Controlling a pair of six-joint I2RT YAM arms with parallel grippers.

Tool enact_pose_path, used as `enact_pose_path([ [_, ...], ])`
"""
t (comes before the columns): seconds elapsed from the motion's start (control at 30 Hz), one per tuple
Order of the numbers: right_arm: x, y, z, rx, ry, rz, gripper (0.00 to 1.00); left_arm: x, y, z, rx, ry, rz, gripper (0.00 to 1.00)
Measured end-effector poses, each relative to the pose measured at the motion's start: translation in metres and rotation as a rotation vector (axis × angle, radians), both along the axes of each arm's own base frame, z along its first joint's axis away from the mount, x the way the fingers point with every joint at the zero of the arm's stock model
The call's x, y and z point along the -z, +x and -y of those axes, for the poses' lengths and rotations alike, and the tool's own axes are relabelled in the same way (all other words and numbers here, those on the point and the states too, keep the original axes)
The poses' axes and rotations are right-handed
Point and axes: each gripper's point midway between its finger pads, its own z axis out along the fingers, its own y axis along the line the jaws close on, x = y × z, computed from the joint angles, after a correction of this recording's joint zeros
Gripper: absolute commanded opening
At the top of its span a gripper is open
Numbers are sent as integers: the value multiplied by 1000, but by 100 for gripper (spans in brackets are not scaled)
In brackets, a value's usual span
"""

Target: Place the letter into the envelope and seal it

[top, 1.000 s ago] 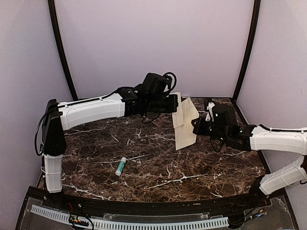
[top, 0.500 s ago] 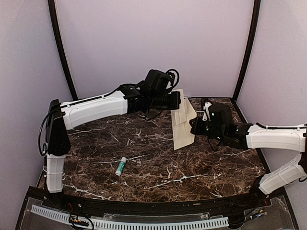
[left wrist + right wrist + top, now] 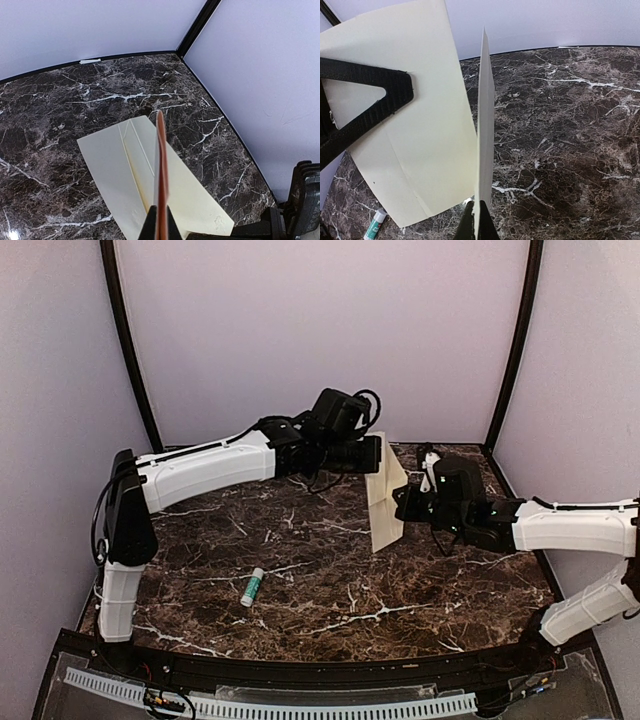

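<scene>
Envelope [image 3: 484,125] is clamped in the right hand [image 3: 479,220] over the far worktop [image 3: 300,580]. Left hand [image 3: 160,227] pinches the letter [image 3: 160,165] beside it.

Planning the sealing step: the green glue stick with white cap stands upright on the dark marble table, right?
No: the white-capped green glue stick lies on its side on the dark marble table; the top external view shows it.
</scene>
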Motion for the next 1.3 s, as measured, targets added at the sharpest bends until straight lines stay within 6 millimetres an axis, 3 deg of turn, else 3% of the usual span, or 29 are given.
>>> enact_pose_path([
  [0.33, -9, 2, -5, 6, 33, 38, 0, 1, 2, 13, -2, 0, 1, 0],
  [0.57, -13, 5, -5, 21, 59, 72, 0, 19, 1, 21, -5, 11, -39, 0],
  [0.83, 0, 8, -1, 49, 66, 101, 0, 31, -4, 20, -8, 22, -91, 0],
  [1.3, -8, -6, -13, -8, 49, 210, 0, 47, 2, 22, -40, 22, -144, 0],
])
